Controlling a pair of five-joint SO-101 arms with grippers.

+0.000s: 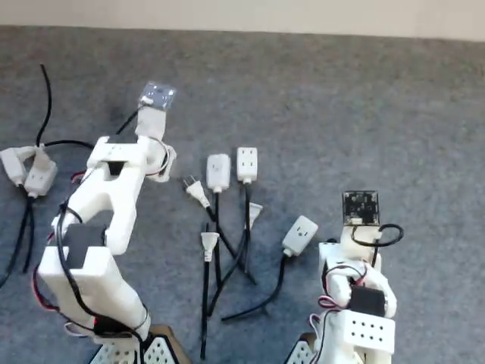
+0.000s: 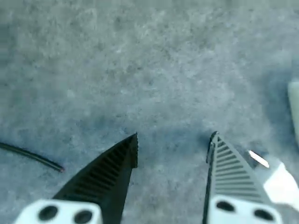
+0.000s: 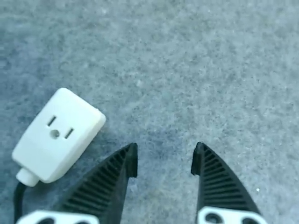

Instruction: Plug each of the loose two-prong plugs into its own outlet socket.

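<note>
Just beside the right gripper [image 3: 164, 149]: a tilted socket [image 3: 56, 135], face up, with a black cord [image 3: 17, 200] at its end. Near the closer finger [image 3: 122, 163] but apart from it. Fingers spread, only grey mat [image 3: 210, 70] between them; holds nothing.

From above, tilted socket [image 1: 300, 235] close to the right arm [image 1: 356, 303], on the side toward the left arm [image 1: 106, 205]. Farther from the arm bases than the tilted socket, and more toward the left arm: a taller socket [image 1: 218, 173] and a square socket [image 1: 247, 164], side by side, nearly touching.

Three loose plugs, none seated:
- near plug [image 1: 254, 212], between tilted socket and square socket
- low plug [image 1: 209, 243], about level with the tilted socket, farther toward the left arm
- angled plug [image 1: 195, 189], just beside the taller socket, farthest from the tilted socket

Black cords [image 1: 227, 265] crossing below the plugs. Well apart from the tilted socket, past the left arm: two more white cord ends [image 1: 39, 178], lying together.

Left gripper [image 2: 173, 137] — beyond all three plugs from the tilted socket. Fingers wide apart, empty, over bare mat. Metal prong [image 2: 258, 159] on a white body just beside one finger [image 2: 224, 168]; cannot tell whether touching. Thin black cable [image 2: 32, 158] off to the other side.
</note>
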